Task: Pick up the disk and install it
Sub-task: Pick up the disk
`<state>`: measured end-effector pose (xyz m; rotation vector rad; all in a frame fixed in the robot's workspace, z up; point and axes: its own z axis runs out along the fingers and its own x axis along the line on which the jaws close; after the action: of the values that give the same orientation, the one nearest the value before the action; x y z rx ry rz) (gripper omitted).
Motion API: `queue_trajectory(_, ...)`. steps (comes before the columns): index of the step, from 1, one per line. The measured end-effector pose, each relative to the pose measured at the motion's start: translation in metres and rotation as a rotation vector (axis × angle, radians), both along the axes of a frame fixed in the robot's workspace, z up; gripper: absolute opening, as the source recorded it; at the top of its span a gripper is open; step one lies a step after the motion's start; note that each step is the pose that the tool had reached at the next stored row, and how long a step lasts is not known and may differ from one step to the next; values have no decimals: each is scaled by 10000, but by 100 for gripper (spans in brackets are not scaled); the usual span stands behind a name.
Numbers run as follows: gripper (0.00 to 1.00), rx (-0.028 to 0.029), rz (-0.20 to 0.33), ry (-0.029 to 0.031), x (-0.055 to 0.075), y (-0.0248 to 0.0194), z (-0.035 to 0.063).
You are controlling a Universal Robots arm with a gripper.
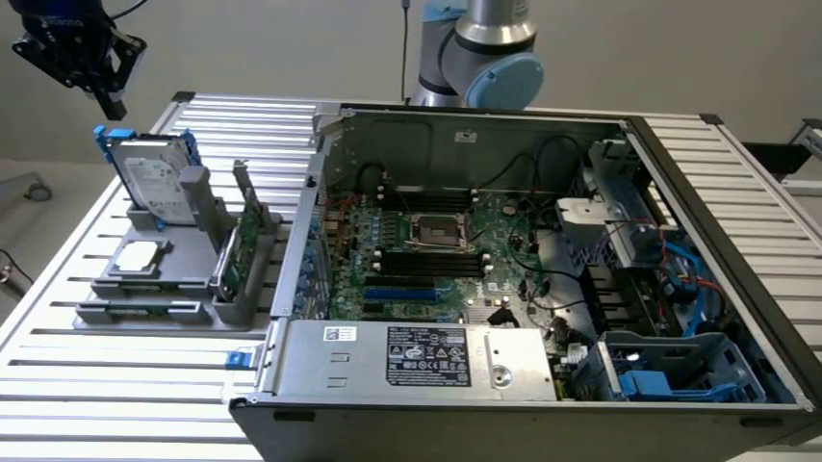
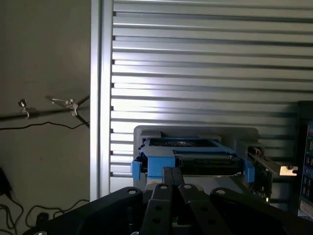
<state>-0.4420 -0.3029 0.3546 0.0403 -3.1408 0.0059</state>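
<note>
Upper left of the exterior view, the black gripper (image 1: 111, 101) hung clenched, empty, above the silver-grey blue-railed disk (image 1: 154, 178): approach step, jaws needing to part.

Logged silver-grey disk (image 1: 152, 181), white label with black print, blue rails, beside the grey computer case (image 1: 437, 135). Recorded plain grey holder (image 1: 192, 279) and green circuit card (image 1: 242, 241), also beside the case. Noted green motherboard (image 1: 437, 241) and blue drive cage (image 1: 680, 371) inside the case. Saw ribbed silver table (image 1: 77, 385) under the case. Marked gripper (image 1: 111, 104) as black.
</note>
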Motion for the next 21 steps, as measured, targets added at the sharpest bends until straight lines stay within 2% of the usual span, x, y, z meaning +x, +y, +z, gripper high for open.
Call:
queue_trajectory(4,11,0,83,1,-16,12,-1)
queue_trajectory(21,11,0,3171,1,-15,13,-19)
